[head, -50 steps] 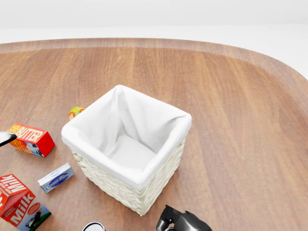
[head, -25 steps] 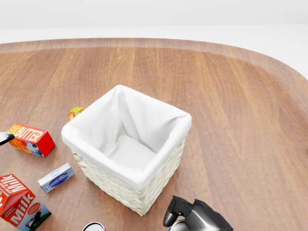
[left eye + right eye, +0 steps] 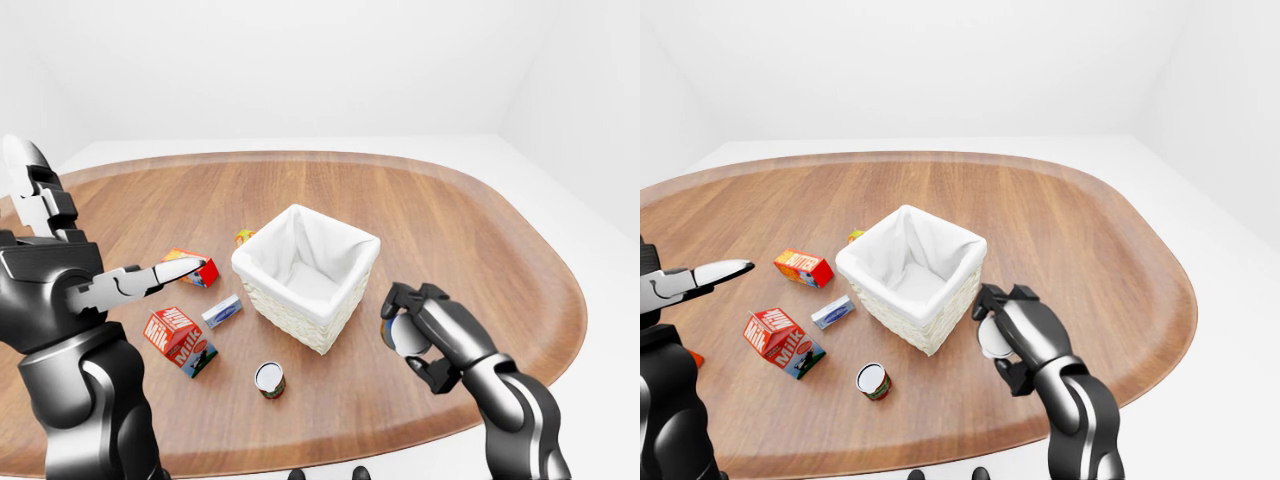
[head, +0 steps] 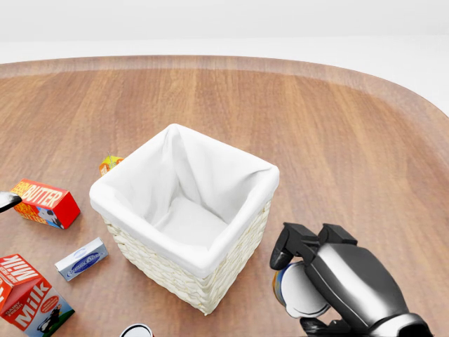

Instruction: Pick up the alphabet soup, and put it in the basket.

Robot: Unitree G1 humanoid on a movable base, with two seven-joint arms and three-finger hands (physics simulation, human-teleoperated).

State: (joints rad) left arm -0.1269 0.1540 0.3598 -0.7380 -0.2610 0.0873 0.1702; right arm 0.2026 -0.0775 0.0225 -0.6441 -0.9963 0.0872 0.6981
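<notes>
Head view: the right hand [image 4: 330,281] enters from the bottom right, its fingers [image 4: 287,246] curled round the soup can [image 4: 300,289], held just right of the basket [image 4: 189,270] and clear of the table [image 4: 337,140]. At left lie a red box [image 4: 45,202] reading "BUTTER" and a carton [image 4: 29,298] reading "Milk"; a small blue packet [image 4: 81,258] has print too small to read.

Left-eye view: the left hand [image 3: 125,285] is raised at the left, forefinger extended, not holding anything. A second can [image 3: 269,379] lies on the table below the basket.

Right-eye view: the right forearm rises from the bottom edge, with the can gripped beside the basket's right corner.
</notes>
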